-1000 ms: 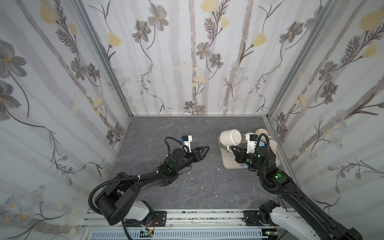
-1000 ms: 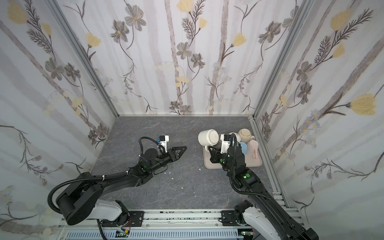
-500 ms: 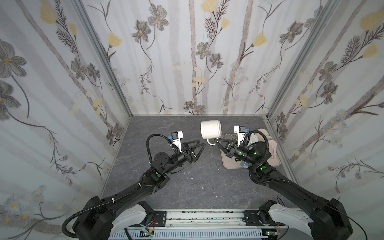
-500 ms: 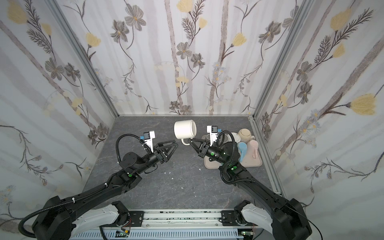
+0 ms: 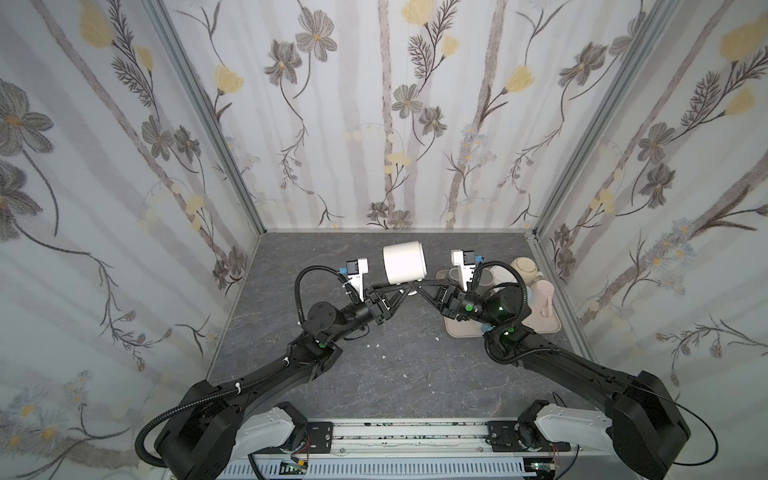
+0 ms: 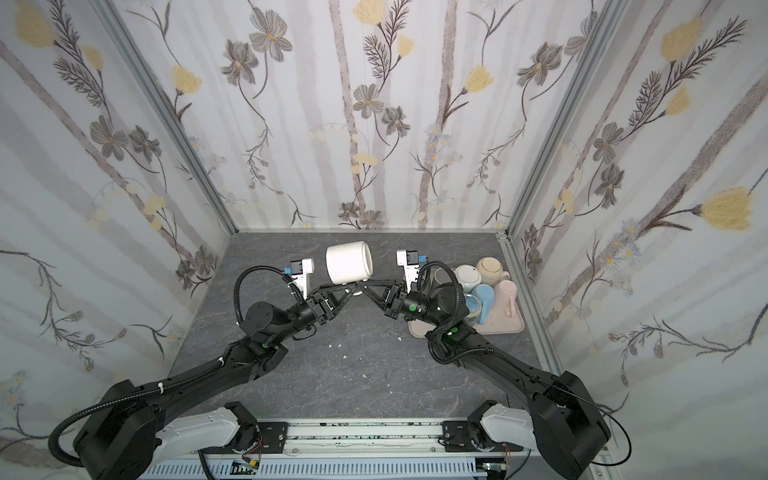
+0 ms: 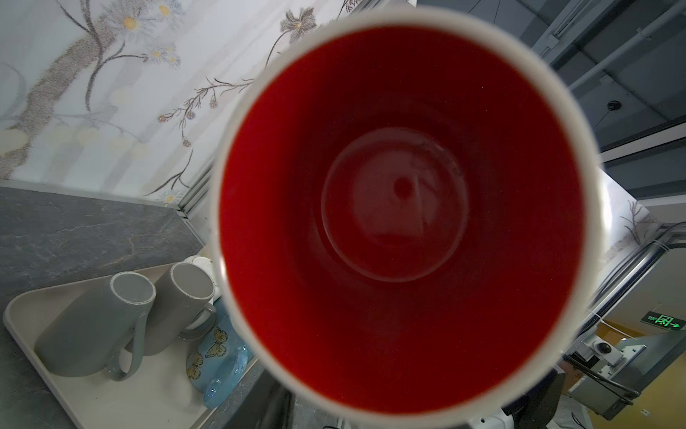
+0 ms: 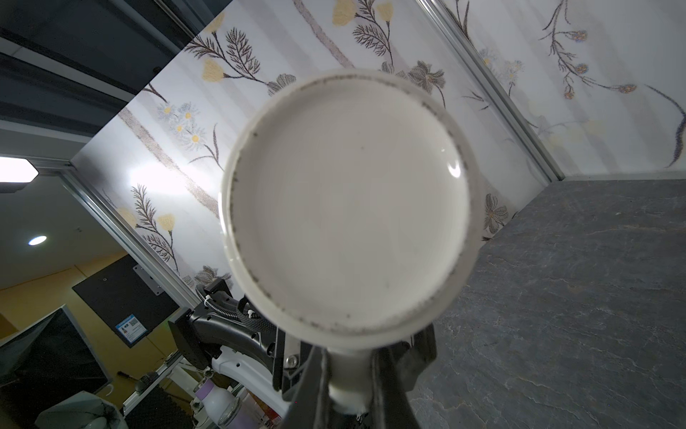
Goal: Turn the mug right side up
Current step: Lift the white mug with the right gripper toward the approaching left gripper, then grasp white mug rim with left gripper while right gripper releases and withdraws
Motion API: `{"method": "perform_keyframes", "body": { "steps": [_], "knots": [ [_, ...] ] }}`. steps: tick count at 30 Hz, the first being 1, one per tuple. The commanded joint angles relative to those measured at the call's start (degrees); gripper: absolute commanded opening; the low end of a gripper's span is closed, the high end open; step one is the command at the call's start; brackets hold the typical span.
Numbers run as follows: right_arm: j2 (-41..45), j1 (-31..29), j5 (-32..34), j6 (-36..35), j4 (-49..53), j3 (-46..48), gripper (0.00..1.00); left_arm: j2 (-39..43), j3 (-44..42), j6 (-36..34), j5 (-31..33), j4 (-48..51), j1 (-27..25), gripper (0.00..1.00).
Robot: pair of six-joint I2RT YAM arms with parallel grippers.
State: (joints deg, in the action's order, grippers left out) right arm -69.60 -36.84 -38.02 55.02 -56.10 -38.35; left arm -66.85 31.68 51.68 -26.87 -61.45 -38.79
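I am holding the mug (image 5: 404,262) in the air, just beyond the tray (image 5: 549,322) edge nearest my left gripper (image 5: 401,288). The mug is lying on its side, with its red interior facing the left gripper, its white base facing my right gripper (image 8: 350,399) and its handle (image 8: 347,366) pointing down. The right jaws are standing narrow, clamping the handle. The left gripper is sitting under the mug's rim; I cannot tell whether its jaws are gripping.
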Motion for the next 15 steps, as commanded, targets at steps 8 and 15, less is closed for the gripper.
{"method": "perform_keyframes", "body": {
  "steps": [8, 15],
  "knots": [
    [-0.88, -0.07, 0.24, -1.38, -4.74, -0.99, 0.0, -3.11, 3.11, -0.63, -5.5, -4.57, 0.08, 0.0],
    [3.95, 1.0, 6.58, -12.0, 14.85, -3.21, 0.28, -1.58, 8.8, -15.62, -5.73, 14.98, 1.0, 0.0]
  ]
}}
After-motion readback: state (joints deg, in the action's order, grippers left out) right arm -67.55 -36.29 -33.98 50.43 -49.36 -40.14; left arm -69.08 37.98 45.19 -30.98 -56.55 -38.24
